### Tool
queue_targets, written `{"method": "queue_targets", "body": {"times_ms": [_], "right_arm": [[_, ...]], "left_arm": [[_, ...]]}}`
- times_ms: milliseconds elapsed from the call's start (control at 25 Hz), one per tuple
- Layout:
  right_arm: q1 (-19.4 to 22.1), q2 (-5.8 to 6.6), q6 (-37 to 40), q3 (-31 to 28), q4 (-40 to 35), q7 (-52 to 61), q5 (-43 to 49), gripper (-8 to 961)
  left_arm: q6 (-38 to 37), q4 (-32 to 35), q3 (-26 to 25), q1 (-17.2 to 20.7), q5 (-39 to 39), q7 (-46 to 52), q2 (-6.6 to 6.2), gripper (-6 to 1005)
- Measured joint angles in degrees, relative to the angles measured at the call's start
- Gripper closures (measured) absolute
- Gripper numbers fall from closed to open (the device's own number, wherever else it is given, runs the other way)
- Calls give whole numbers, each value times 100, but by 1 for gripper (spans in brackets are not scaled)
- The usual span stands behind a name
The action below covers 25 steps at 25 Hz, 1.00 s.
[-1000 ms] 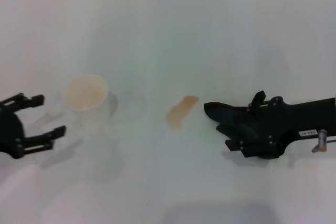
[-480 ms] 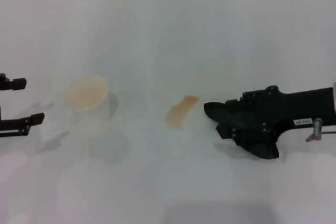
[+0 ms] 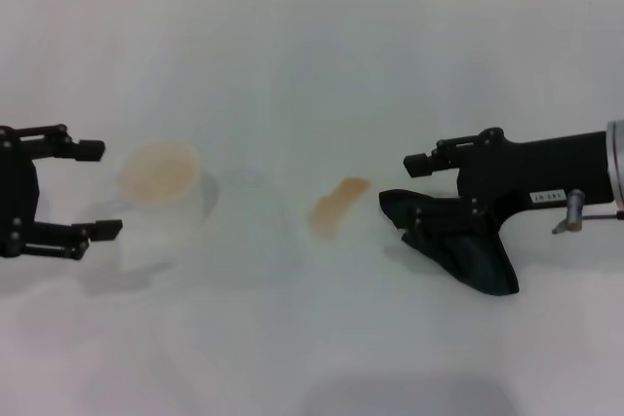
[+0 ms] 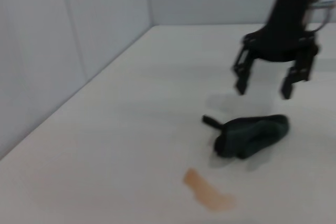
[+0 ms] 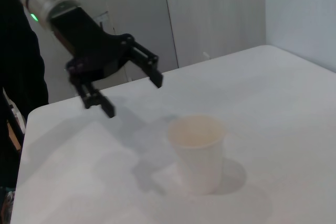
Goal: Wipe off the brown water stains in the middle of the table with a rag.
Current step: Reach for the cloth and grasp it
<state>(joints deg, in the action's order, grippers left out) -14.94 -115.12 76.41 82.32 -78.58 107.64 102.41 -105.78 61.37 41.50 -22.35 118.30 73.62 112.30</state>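
The brown water stains (image 3: 336, 207) are a pale orange smear in the middle of the white table (image 3: 312, 65); they also show in the left wrist view (image 4: 210, 191). The dark rag (image 3: 460, 243) lies crumpled on the table just right of the smear. My right gripper (image 3: 417, 198) hovers over the rag with its jaws open and holds nothing. The left wrist view shows that gripper (image 4: 264, 86) standing clear above the rag (image 4: 252, 135). My left gripper (image 3: 97, 190) is open and empty at the far left.
A white paper cup (image 3: 161, 187) stands upright just right of my left gripper; it also shows in the right wrist view (image 5: 197, 150), with the left gripper (image 5: 131, 95) beyond it. A wall runs along the table's far edge.
My right gripper has turned and risen off the rag, which stays on the table. My left gripper swung out to the left, then came back beside the cup.
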Motion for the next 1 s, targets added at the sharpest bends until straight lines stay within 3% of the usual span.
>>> {"method": "queue_targets", "body": {"times_ms": [200,480,720,1000], "right_arm": [[-51,13,42,-53,-26,83,44,367],[-114,20,136,-306,-35,546,387,368],[-397,22,731,-670,-95,1262,1062,369],[-721,-9,1017,-318,-246,1703,1791,370]], "left_arm": [[-200,525,0,120,7,224,154,138],[-269,572,-18,268,-3,310,201,138],[-267,585,-39,297,-13,417,217,138],[-253,586,-11,214,14,459,261,138]]}}
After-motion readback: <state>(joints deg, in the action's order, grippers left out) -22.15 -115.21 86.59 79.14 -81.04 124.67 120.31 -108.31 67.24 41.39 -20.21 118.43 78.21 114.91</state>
